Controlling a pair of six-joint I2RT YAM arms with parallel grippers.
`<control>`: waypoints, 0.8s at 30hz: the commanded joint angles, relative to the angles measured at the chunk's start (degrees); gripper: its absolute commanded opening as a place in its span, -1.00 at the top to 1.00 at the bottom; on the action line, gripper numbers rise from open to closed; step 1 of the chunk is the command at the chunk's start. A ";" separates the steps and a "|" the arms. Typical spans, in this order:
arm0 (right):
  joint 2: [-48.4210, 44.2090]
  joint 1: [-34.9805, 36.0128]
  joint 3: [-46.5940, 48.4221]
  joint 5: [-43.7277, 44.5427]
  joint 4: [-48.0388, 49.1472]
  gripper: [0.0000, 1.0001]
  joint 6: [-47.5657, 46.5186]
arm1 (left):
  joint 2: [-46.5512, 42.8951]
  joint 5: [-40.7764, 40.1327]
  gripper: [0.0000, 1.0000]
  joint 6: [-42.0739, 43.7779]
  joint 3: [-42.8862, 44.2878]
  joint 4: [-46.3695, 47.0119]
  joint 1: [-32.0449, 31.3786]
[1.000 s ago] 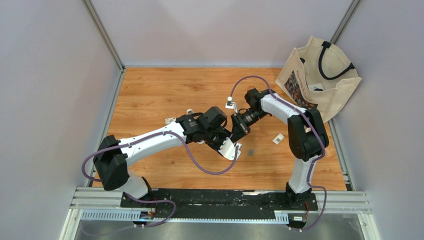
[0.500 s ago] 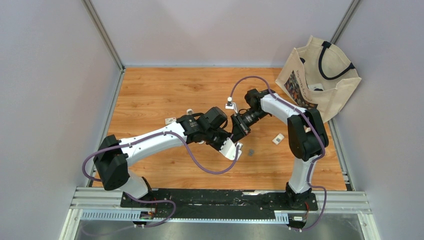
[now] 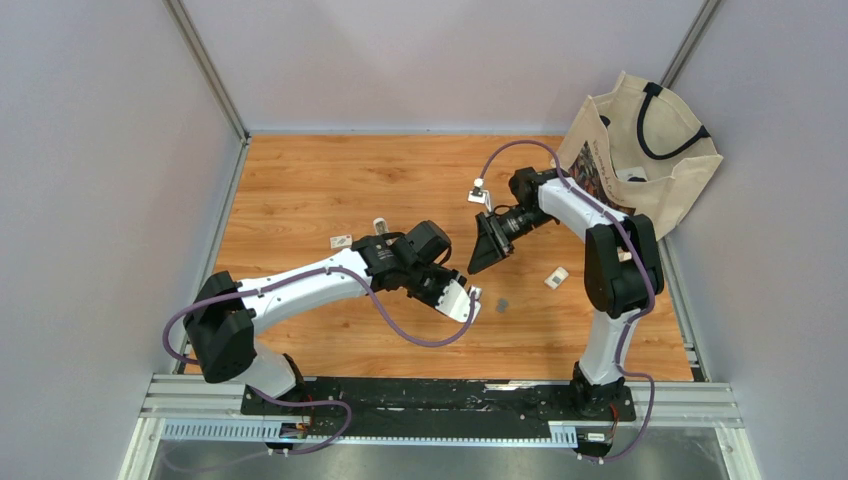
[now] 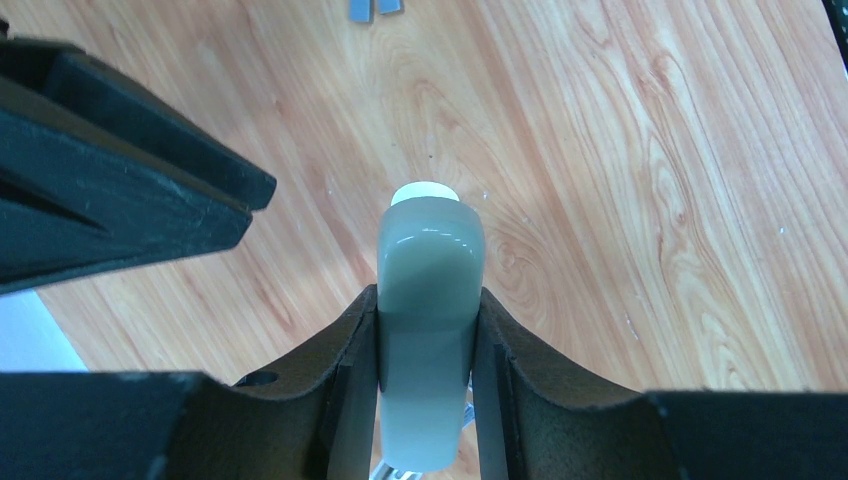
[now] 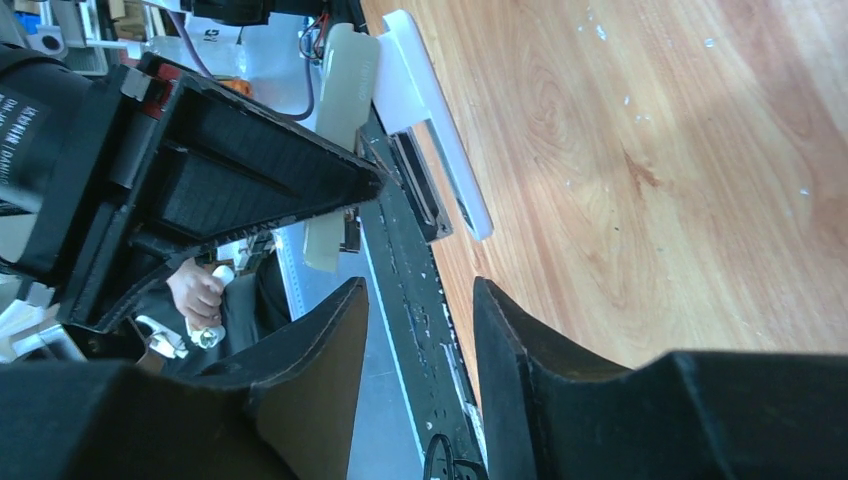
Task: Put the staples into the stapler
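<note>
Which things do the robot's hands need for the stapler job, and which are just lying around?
For the job:
- stapler, gripped in the left hand
- staples, lying on the table
- right hand, open and empty

Just lying about:
- tote bag
- small white block
- little tag

We look down from high behind the near edge on the whole table (image 3: 330,180), from far off. Our left wrist view hangs close over the stapler (image 4: 430,320), facing the table. Our right wrist view faces back toward the near edge and also catches the stapler (image 5: 338,90), nearby.
</note>
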 commanded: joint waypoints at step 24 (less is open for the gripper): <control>-43.72 -0.91 -28.26 12.11 50.28 -0.27 0.63 | 6.62 25.76 1.00 -34.04 17.91 1.36 11.53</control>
